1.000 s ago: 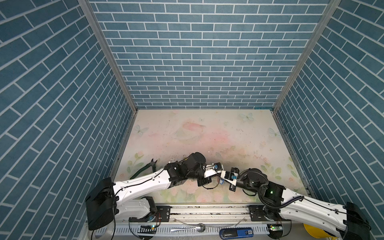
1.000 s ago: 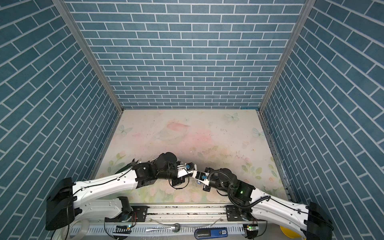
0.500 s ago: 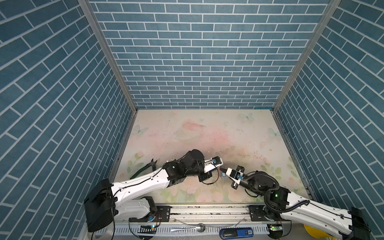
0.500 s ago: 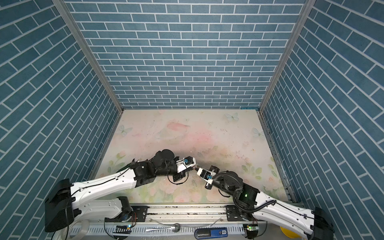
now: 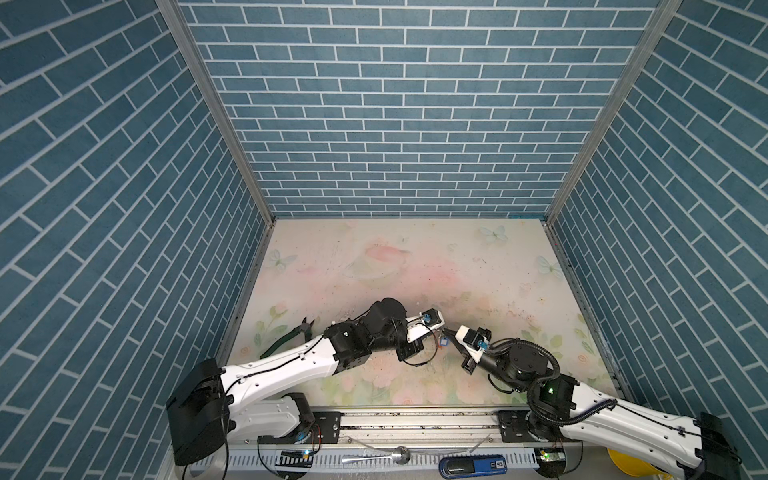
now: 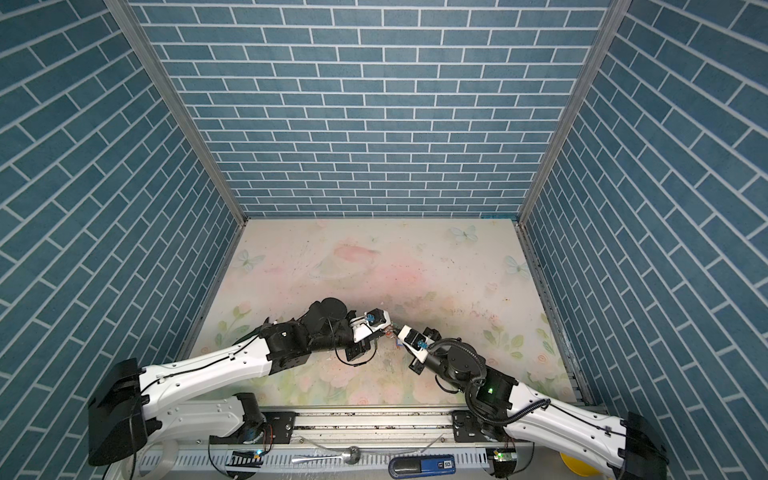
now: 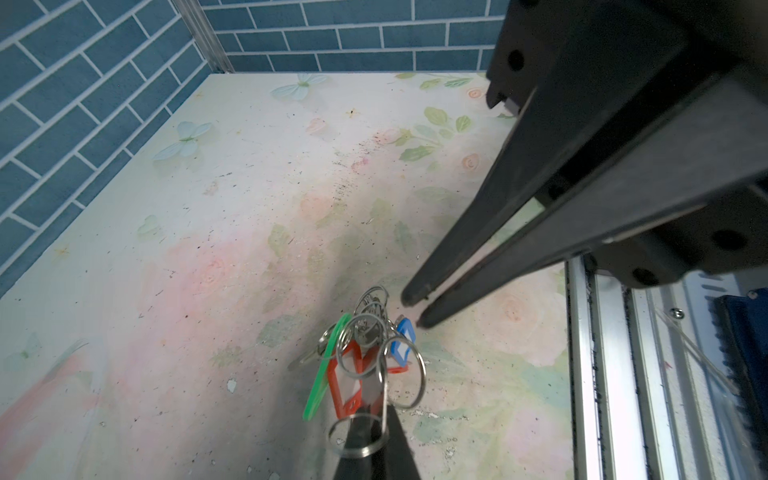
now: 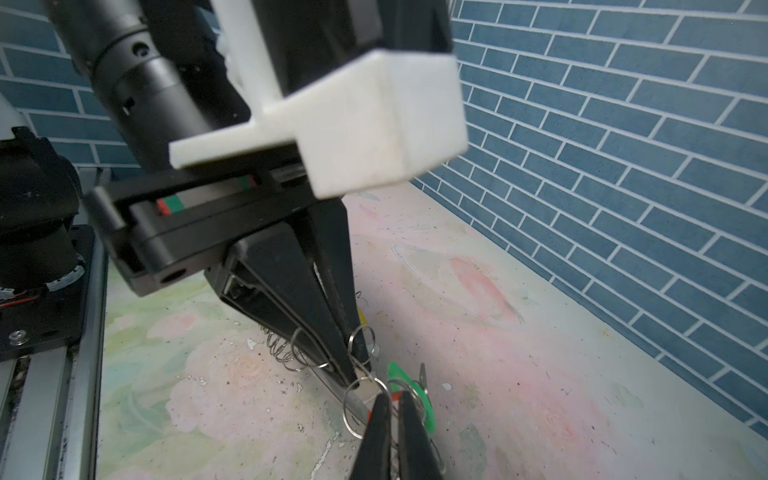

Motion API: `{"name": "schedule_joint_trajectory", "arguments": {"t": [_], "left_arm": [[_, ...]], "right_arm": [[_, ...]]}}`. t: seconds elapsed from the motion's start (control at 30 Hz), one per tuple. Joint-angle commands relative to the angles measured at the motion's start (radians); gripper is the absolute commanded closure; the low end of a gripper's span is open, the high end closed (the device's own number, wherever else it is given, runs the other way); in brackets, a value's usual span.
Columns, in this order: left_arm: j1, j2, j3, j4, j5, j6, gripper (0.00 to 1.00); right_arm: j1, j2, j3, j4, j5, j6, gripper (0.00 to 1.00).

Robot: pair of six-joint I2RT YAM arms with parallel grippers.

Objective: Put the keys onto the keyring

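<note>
In both top views, the left gripper and the right gripper meet tip to tip at lower centre, over the floral table. The keys are bunched just beneath the tips. Green-handled pliers lie well apart at the left.

Left wrist view: the keys, with green, red and blue tags, are at lower centre. The right gripper is just beside them, jaws narrowly parted and gripping nothing.

Right wrist view: the left gripper is clenched on the keyring, whose silver rings trail beside its fingers.
</note>
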Motion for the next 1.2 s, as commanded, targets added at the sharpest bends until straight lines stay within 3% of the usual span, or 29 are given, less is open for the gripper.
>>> {"name": "schedule_joint_trajectory", "arguments": {"t": [0.0,0.17,0.27,0.5,0.57,0.67,0.9,1.17], "left_arm": [[0.004,-0.038,-0.031,0.103,-0.072,-0.013,1.00],[0.005,-0.059,-0.092,0.242,-0.143,-0.033,1.00],[0.003,-0.074,-0.140,0.365,-0.189,-0.057,1.00],[0.002,-0.058,-0.199,0.581,-0.217,-0.097,1.00],[0.003,-0.052,-0.202,0.611,-0.216,-0.106,1.00],[0.002,-0.055,-0.208,0.636,-0.202,-0.115,1.00],[0.002,-0.070,-0.230,0.680,-0.159,-0.148,1.00],[-0.001,-0.080,-0.245,0.711,-0.124,-0.178,1.00]], "right_arm": [[-0.002,-0.029,0.023,-0.016,0.022,0.184,0.84],[-0.001,0.011,-0.011,0.077,-0.004,0.413,0.79],[-0.001,0.057,-0.046,0.182,0.037,0.553,0.77],[-0.001,0.206,-0.054,0.407,0.029,0.764,0.77],[-0.004,0.262,-0.077,0.541,0.030,0.828,0.76],[-0.003,0.324,-0.108,0.699,0.030,0.861,0.75],[-0.003,0.357,-0.124,0.834,0.058,0.865,0.72],[-0.003,0.352,-0.110,0.837,0.108,0.872,0.67]]}}
